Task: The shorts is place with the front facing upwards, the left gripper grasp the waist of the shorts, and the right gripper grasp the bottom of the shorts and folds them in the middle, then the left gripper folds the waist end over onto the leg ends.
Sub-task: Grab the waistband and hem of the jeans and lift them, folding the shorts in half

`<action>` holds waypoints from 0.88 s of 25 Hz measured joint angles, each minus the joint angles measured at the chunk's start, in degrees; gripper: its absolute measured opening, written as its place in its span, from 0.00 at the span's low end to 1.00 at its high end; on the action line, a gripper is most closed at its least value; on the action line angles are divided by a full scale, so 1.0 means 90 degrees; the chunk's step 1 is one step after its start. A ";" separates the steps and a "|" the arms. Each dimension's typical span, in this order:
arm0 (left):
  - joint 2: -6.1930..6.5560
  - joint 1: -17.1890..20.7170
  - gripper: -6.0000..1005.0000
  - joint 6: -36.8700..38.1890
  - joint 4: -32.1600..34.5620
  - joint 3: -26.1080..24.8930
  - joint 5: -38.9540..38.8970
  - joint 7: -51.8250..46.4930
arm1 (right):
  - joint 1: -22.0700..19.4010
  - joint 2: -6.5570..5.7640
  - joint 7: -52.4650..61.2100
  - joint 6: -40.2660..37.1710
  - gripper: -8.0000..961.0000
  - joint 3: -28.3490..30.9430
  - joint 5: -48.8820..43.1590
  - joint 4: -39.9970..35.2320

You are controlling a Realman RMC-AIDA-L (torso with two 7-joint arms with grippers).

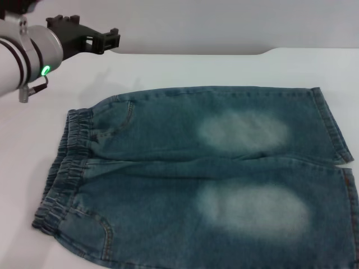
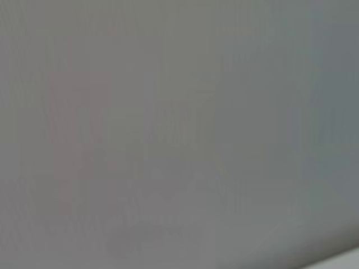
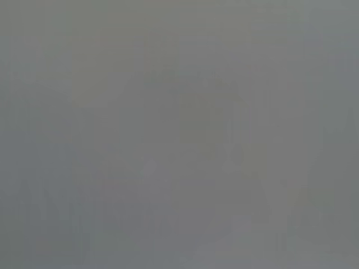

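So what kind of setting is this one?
Probably a lab or test bench, not a home: denim shorts laid flat on a plain white table, with the left gripper raised beyond the waistband and nothing else around.

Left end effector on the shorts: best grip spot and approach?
Judging by the head view, grip the elastic waistband of the shorts, likely its far corner. The band is thick, gathered and lies flat at the robot's left, so descend from above at that edge. The left end effector hovers beyond that corner, away from the cloth.
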 joint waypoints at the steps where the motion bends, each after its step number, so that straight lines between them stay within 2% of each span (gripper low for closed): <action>1: 0.0000 0.0000 0.84 0.0000 0.0000 0.0000 0.0000 0.0000 | 0.0020 0.0106 0.0068 0.0604 0.76 0.0323 -0.0253 0.0207; 2: -0.0009 0.0001 0.84 -0.0862 -0.0473 -0.0177 0.0021 -0.0037 | 0.0044 0.0146 0.0208 0.1118 0.76 0.0545 -0.0482 0.0376; 4: -0.0009 0.0001 0.84 -0.0862 -0.0473 -0.0177 0.0021 -0.0037 | 0.0077 0.0128 0.0504 0.1905 0.76 0.0699 -0.0827 0.0605; 5: -0.0013 -0.0026 0.84 -0.1395 -0.0722 -0.0320 0.0030 -0.0065 | 0.0087 0.0118 0.0640 0.2306 0.76 0.0741 -0.1034 0.0720; 6: -0.0016 -0.0237 0.84 -0.2664 -0.1037 -0.0711 0.0196 -0.0165 | 0.0087 0.0119 0.0712 0.2589 0.76 0.0781 -0.1194 0.0824; 8: -0.0015 -0.0364 0.84 -0.3243 -0.1115 -0.0784 0.0431 -0.0285 | 0.0077 0.0133 0.0817 0.3157 0.76 0.0849 -0.1579 0.1042; 9: -0.0015 -0.0364 0.84 -0.3243 -0.1115 -0.0784 0.0431 -0.0285 | 0.0066 0.0140 0.0874 0.3407 0.76 0.0871 -0.1778 0.1183; 10: -0.0003 -0.0485 0.84 -0.3751 -0.1179 -0.0836 0.0593 -0.0352 | 0.0053 0.0143 0.0923 0.3631 0.76 0.0881 -0.1939 0.1312; 12: 0.0001 -0.0506 0.85 -0.3928 -0.1228 -0.0871 0.0598 -0.0333 | 0.0038 0.0139 0.1021 0.4158 0.75 0.0916 -0.2196 0.1606; 16: 0.0008 -0.0555 0.85 -0.4878 -0.1758 -0.1060 0.0594 -0.0081 | 0.0019 0.0134 0.1061 0.5221 0.75 0.1143 -0.2453 0.2268; 19: 0.0009 -0.0533 0.85 -0.5188 -0.1972 -0.1141 0.0593 0.0010 | -0.0159 0.0157 0.1139 0.5751 0.74 0.1167 -0.2606 0.2789; 20: 0.0011 -0.0538 0.85 -0.5589 -0.2129 -0.1232 0.0593 0.0080 | -0.0178 0.0157 0.1148 0.5822 0.74 0.1166 -0.2609 0.2830; 22: 0.0013 -0.0550 0.85 -0.5781 -0.2166 -0.1260 0.0592 0.0091 | -0.0207 0.0155 0.1161 0.6150 0.74 0.1185 -0.2614 0.2920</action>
